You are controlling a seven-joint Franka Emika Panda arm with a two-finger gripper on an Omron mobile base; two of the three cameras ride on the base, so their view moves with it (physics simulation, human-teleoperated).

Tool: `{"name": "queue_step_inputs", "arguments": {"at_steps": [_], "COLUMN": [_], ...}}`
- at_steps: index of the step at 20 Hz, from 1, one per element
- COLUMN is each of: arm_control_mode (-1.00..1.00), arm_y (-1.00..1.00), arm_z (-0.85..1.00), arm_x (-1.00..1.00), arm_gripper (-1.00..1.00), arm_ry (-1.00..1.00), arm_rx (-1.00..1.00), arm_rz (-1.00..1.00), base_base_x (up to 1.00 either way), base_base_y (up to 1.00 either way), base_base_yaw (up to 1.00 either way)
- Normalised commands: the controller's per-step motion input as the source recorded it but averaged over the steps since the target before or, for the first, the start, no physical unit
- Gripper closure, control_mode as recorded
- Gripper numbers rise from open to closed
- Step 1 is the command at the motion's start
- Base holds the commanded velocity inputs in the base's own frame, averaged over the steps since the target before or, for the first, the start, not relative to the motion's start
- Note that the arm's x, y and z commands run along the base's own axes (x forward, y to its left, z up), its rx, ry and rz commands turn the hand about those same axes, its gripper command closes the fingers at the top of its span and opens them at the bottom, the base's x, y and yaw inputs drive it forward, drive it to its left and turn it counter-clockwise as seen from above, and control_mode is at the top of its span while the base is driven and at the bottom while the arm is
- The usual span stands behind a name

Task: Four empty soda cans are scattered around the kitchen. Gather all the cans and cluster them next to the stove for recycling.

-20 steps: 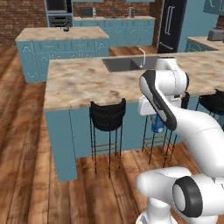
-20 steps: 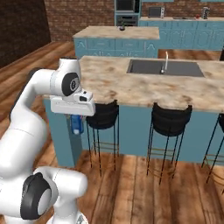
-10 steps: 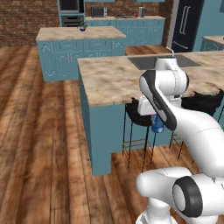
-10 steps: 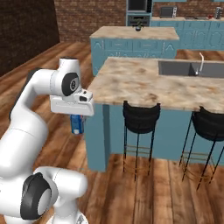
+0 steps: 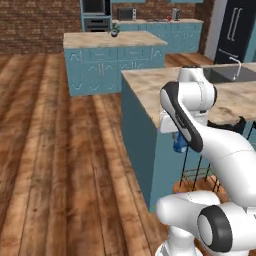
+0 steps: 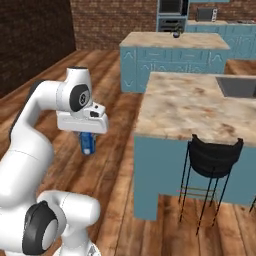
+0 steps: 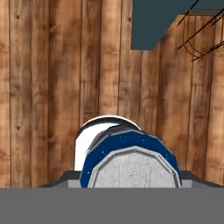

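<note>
A blue soda can (image 5: pixel 179 145) with a silver top hangs under my hand, above the wooden floor. My gripper (image 5: pixel 178 141) is shut on it, beside the corner of the kitchen island. The right base view has the same can (image 6: pixel 88 144) below the gripper (image 6: pixel 87 139), left of the island. In the hand view the can (image 7: pixel 131 159) sits close up between the fingers, top toward the camera, with floorboards beyond it. The stove is out of view.
The stone-topped island (image 6: pixel 186 106) with a sink (image 5: pixel 226 73) stands to my right, a black stool (image 6: pixel 212 159) tucked under it. A second island (image 5: pixel 114 40) lies farther back. A wall oven (image 5: pixel 96 10) and a black fridge (image 5: pixel 235 30) line the back. Wooden floor (image 5: pixel 60 165) spreads left.
The whole scene has shifted: the base has moved along the island, which now lies further right, with more floor in view. The blue can stays in the gripper.
</note>
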Motion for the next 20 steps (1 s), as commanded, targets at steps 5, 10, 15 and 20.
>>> {"name": "queue_step_inputs", "arguments": {"at_steps": [5, 10, 15, 20], "arm_control_mode": [1.00, 1.00, 1.00, 1.00], "arm_y": [0.00, 0.00, 0.00, 0.00], "arm_z": [0.00, 0.00, 0.00, 0.00], "arm_x": [0.00, 0.00, 0.00, 0.00], "arm_gripper": [1.00, 1.00, 1.00, 1.00], "arm_ry": [0.00, 0.00, 0.00, 0.00], "arm_rx": [0.00, 0.00, 0.00, 0.00], "arm_rz": [0.00, 0.00, 0.00, 0.00], "base_base_x": [1.00, 0.85, 0.75, 0.78], "base_base_y": [1.00, 1.00, 1.00, 1.00], "base_base_yaw": [0.00, 0.00, 0.00, 0.00]}}
